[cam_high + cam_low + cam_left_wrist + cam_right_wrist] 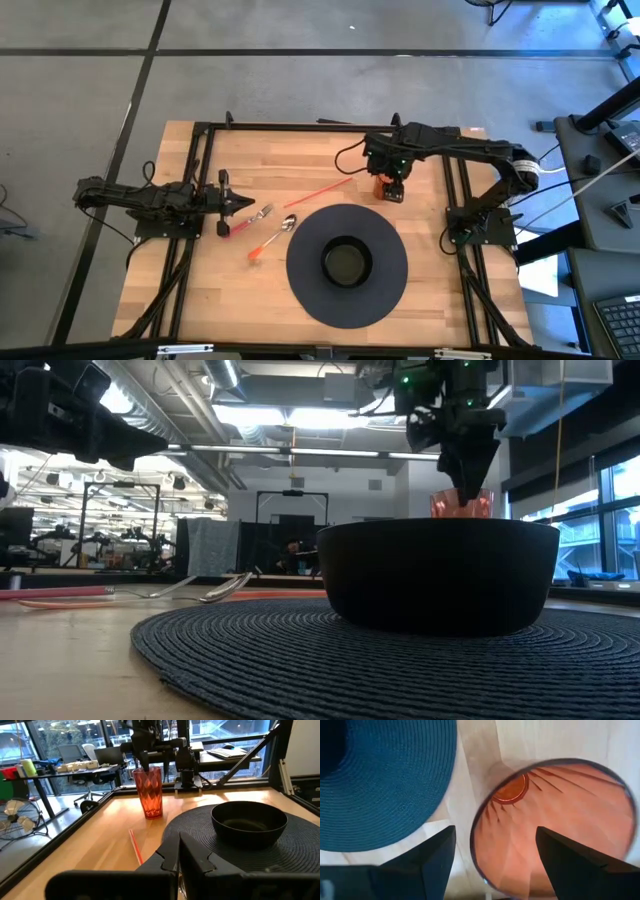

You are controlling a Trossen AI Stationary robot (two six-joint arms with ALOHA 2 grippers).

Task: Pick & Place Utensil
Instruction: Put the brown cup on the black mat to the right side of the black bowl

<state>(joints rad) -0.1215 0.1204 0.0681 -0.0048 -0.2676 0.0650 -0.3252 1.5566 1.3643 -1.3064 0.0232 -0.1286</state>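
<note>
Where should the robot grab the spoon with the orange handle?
Probably at the slim orange handle of the spoon, coming straight down, end effector fingers across it. It lies flat on the table, its bowl touches the mat, and the fork lies close by.

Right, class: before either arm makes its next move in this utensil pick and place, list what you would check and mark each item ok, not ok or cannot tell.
1. Right gripper jaws open above the orange cup: ok.
2. Cup upright and empty, beside the round mat, not on it: ok.
3. Left gripper near the fork and pink-handled utensil: ok; whether it holds anything: cannot tell.
4. Spoon free on the table, off the mat: ok.
5. Bowl centred on the mat, empty: ok.
6. Red straw clear of both grippers: ok.
</note>
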